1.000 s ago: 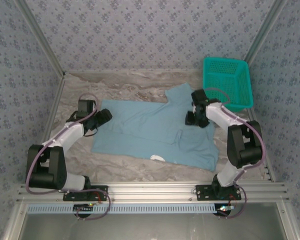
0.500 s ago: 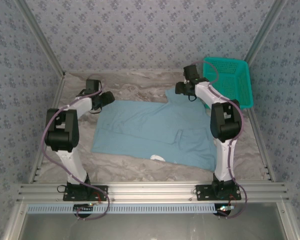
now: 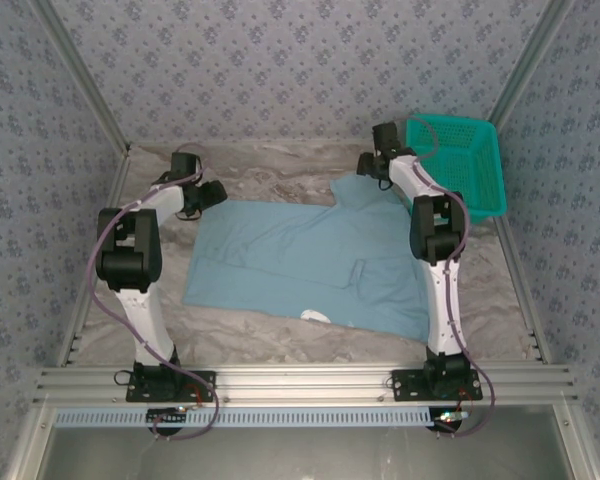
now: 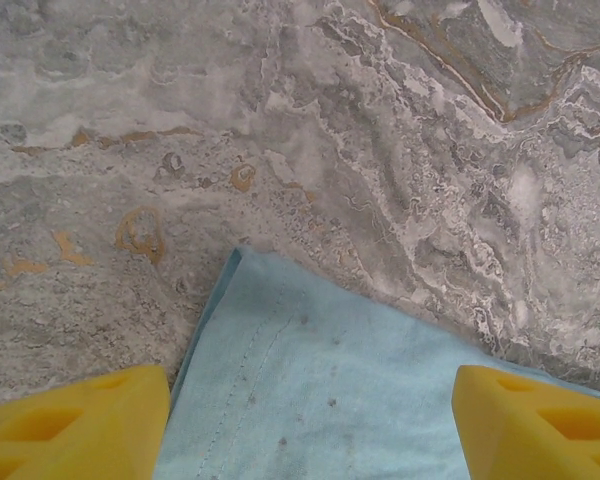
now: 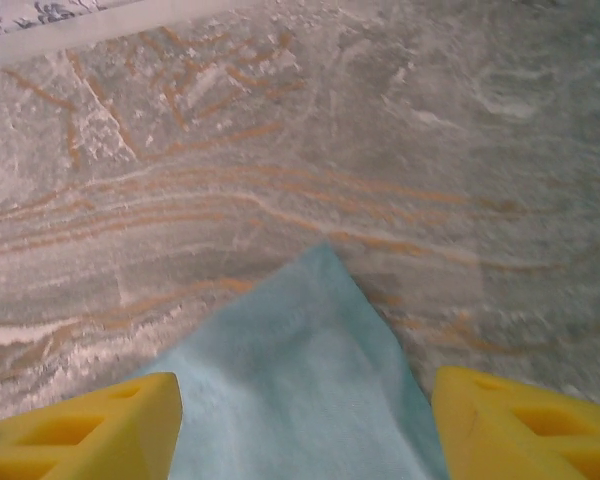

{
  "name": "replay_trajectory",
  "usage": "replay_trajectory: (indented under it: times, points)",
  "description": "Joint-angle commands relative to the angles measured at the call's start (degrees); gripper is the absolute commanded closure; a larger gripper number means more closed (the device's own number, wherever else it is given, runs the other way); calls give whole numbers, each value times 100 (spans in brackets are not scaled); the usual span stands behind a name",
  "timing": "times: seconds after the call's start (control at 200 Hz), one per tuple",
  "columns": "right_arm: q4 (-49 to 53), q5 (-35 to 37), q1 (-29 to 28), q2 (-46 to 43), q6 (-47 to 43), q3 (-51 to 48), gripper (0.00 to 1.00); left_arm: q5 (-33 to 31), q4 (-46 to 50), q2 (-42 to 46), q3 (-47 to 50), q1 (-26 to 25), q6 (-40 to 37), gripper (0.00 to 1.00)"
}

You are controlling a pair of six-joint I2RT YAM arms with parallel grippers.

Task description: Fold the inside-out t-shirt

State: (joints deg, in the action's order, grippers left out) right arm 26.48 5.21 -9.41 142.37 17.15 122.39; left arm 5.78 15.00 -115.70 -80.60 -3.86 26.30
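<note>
The inside-out t-shirt (image 3: 300,260) lies spread flat in light blue on the marble table, with a whitish print (image 3: 315,316) at its near edge. My left gripper (image 3: 212,192) is over the shirt's far left corner. In the left wrist view the stitched corner of the t-shirt (image 4: 320,390) lies between the wide-apart yellow fingers (image 4: 70,425) of the open left gripper (image 4: 310,430). My right gripper (image 3: 365,165) is over the far right point of the shirt. In the right wrist view that pointed corner of the t-shirt (image 5: 300,370) lies between the spread jaws of the open right gripper (image 5: 305,430). Neither gripper holds cloth.
A teal mesh basket (image 3: 460,160) stands at the far right, just beside the right arm. Patterned walls enclose the table on three sides. Bare marble (image 3: 270,165) runs along the back, beyond the shirt. A small raised fold (image 3: 360,272) sits in the shirt's right half.
Both arms have stretched away from me to the shirt's far corners: the left from the left edge, the right from the shirt's right side. The right jaws have opened wider.
</note>
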Motion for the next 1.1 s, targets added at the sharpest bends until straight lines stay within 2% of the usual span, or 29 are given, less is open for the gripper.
replay_trajectory:
  times: [0.0, 0.225, 0.375, 0.794, 0.929, 1.094]
  points:
    - [514, 86, -35, 404, 110, 590, 31, 111, 63, 4, -70, 20, -117, 26]
    - [1320, 11, 65, 945, 338, 1524, 34, 161, 37, 90, -22, 44, -135, 26]
    - [2058, -401, 124, 1501, 552, 2411, 48, 193, -72, 204, 133, 100, -109, 26]
    - [2055, -399, 126, 1488, 508, 2357, 84, 367, -76, 305, 179, 304, -38, 26]
    - [1932, -431, 118, 1470, 567, 2359, 91, 388, 153, 51, -172, 307, 6, 26]
    - [1927, -520, 115, 1431, 549, 2327, 94, 406, 447, -361, -716, 280, 41, 26]
